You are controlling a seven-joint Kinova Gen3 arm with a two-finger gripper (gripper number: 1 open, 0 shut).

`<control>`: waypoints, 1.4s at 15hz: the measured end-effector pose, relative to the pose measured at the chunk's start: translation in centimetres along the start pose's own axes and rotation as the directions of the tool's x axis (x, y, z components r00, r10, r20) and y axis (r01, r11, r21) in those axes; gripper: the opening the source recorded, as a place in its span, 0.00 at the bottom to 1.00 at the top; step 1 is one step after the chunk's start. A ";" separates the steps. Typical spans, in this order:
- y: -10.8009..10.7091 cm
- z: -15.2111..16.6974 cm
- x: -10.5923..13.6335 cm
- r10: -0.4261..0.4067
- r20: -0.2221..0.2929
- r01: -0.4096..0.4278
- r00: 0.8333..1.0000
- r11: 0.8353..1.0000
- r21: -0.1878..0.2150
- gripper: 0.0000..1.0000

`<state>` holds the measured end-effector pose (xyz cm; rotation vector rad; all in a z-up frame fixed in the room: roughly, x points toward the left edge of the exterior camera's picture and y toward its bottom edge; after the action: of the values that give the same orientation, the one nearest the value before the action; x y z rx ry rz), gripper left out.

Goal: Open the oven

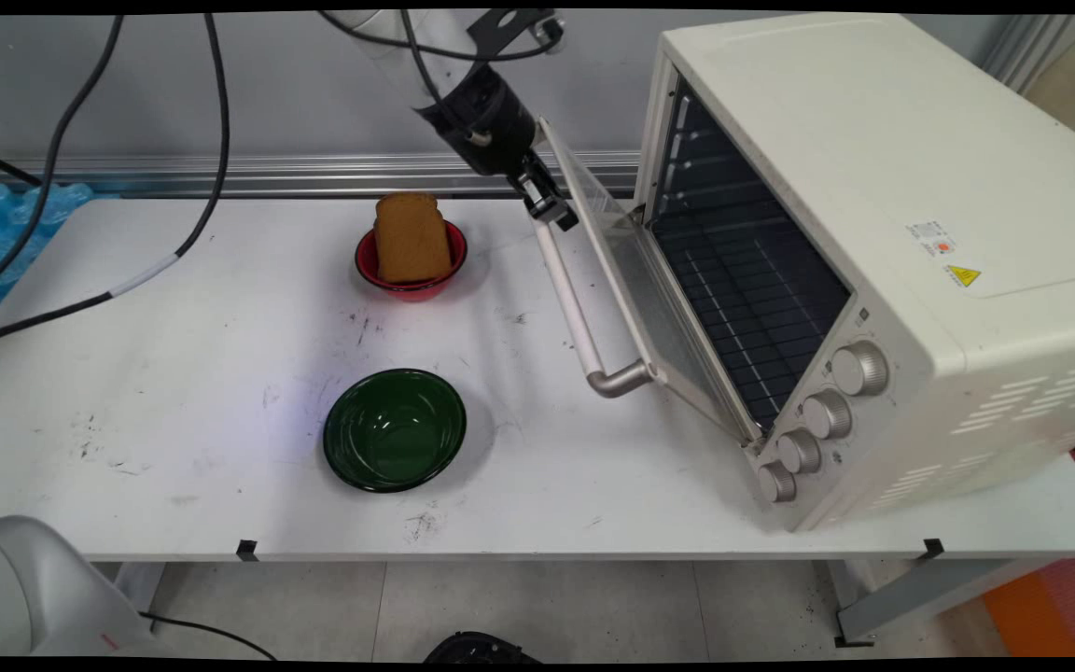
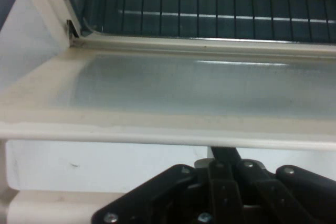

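While you look from the near table (image 1: 220, 485) edge up the frame, you meet first the green bowl (image 1: 395, 429), lower centre, sitting empty. Further up, centre, a red bowl (image 1: 411, 273) holds a slice of brown bread (image 1: 411, 238) leaning upright. At right stands the toaster oven (image 1: 873, 243), its glass door (image 1: 635, 289) hanging partly open, the handle (image 1: 579, 317) toward the bowls. At top centre the gripper (image 1: 551, 205) sits at the door's upper edge, touching or just beside the handle's far end. Fingers: cannot tell.
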<state>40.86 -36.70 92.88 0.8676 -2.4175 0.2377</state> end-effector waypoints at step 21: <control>-0.5 2.2 -6.6 -0.041 -0.046 0.042 0.998 0.999 0.024 0.00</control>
<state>44.39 -34.32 87.37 0.9131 -2.3564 0.2699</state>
